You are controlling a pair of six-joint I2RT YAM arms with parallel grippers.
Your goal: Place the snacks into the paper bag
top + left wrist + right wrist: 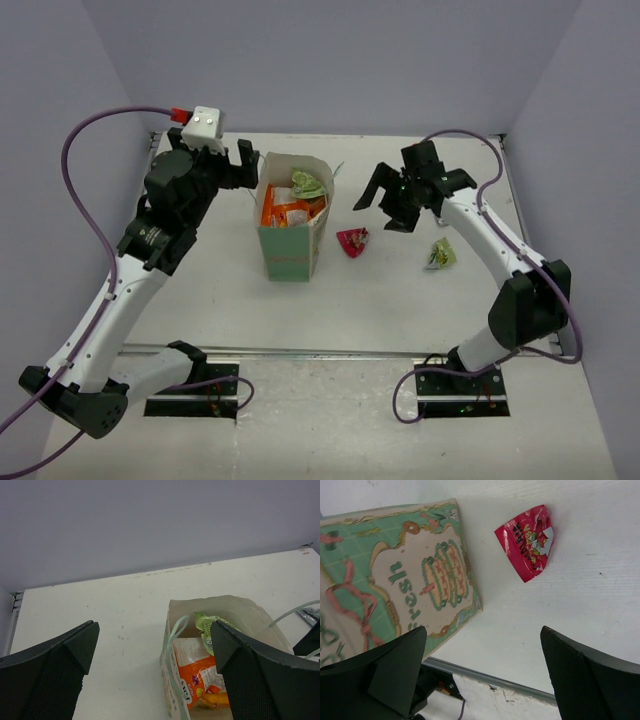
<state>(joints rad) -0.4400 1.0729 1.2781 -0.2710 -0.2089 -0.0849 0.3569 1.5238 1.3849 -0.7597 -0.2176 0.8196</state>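
Top external shows the paper bag (290, 240) near the middle of the tabletop (380, 300), red packet (352, 241) just beside it, green packet (441, 254) toward the right edge. Left end effector (232, 163) and right end effector (386, 207) both gape, empty.

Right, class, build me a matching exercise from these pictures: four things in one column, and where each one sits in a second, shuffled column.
Things
1. red packet
2. loose green packet
3. orange pouch
4. paper bag

Places
A. inside the bag
B. standing upright, top open
C. on the table, just beside the bag
D. on the table, farthest from the bag

Pairs: 1-C, 2-D, 3-A, 4-B
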